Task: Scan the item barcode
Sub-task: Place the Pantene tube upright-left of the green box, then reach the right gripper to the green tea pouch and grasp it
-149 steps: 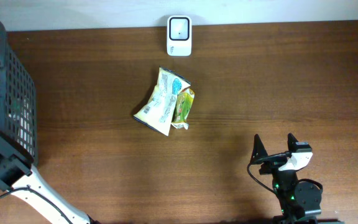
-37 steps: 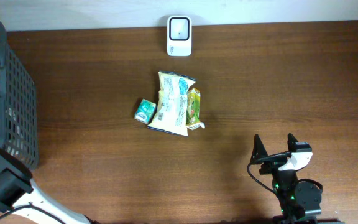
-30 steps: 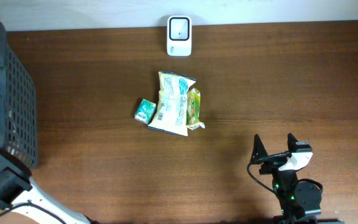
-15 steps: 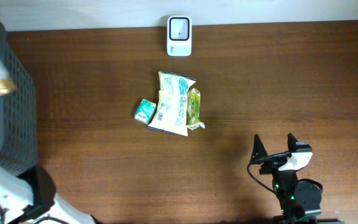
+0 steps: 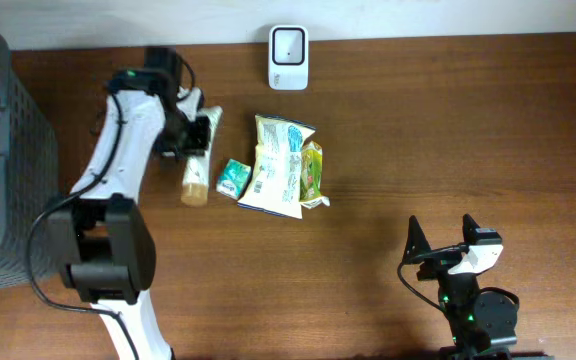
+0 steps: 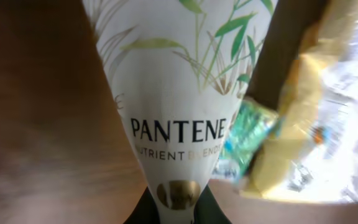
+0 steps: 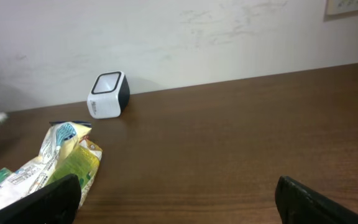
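A: L arm pose?
B: Stretched from the near-left edge toward the far side, elbow bent. My L gripper (image 5: 194, 132) is clamped on the tube (image 5: 194, 175), left of the scanner (image 5: 288, 45) and well apart from it.
A: Tube on the table (image 5: 418, 130)?
B: Can't tell if it touches. Cap end points toward me, just beside the pack (image 5: 232, 178).
A: R side?
B: Parked near-right, R gripper (image 5: 440, 228) w/ jaws spread wide, nothing in them.
A: Materials?
B: Tube is smooth white plastic, tapered, green leaf print, tan cap. Bag (image 5: 278, 165) is crinkly foil, pale yellow; pouch (image 5: 311, 170) is glossy green. Scanner is a white rounded box w/ dark window. Basket (image 5: 8, 150) is dark mesh. Table is brown wood grain.
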You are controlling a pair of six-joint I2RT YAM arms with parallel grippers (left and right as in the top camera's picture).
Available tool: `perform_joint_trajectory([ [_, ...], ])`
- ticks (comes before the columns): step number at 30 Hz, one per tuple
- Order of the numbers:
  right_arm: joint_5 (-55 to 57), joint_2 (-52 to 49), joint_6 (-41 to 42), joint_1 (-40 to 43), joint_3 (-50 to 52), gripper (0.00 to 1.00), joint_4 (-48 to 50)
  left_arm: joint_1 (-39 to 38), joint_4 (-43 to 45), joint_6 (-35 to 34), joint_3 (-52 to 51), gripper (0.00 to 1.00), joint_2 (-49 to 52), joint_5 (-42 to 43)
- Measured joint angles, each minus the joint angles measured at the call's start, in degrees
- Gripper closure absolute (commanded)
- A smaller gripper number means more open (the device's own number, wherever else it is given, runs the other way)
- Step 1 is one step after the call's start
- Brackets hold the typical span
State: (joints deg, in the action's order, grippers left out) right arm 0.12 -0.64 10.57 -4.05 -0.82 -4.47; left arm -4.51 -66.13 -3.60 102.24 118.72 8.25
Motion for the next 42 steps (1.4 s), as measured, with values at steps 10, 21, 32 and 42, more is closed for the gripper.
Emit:
perform_joint_trajectory([
  [10, 0.0, 0.0, 0.0, 0.0, 0.0, 0.02, 0.0, -2.0, 10.1, -2.9, -11.8, 0.09, 0.1, 0.3],
  [21, 0.7, 0.0, -1.3, 0.0, 0.0, 0.02, 0.0, -1.8, 3.3, -2.9, 9.8, 0.0, -19.7, -3.8],
  [32, 2.0, 0.0, -4.5, 0.0, 0.0, 0.01, 0.2, 13.5, 1.1, -2.6, 10.1, 0.01, -22.9, -17.6],
  [42, -8.3, -2.1, -4.5, 0.0, -3.0, 0.01, -3.7, 17.9, 0.9, 6.0, 10.1, 0.01, -16.0, -14.0],
])
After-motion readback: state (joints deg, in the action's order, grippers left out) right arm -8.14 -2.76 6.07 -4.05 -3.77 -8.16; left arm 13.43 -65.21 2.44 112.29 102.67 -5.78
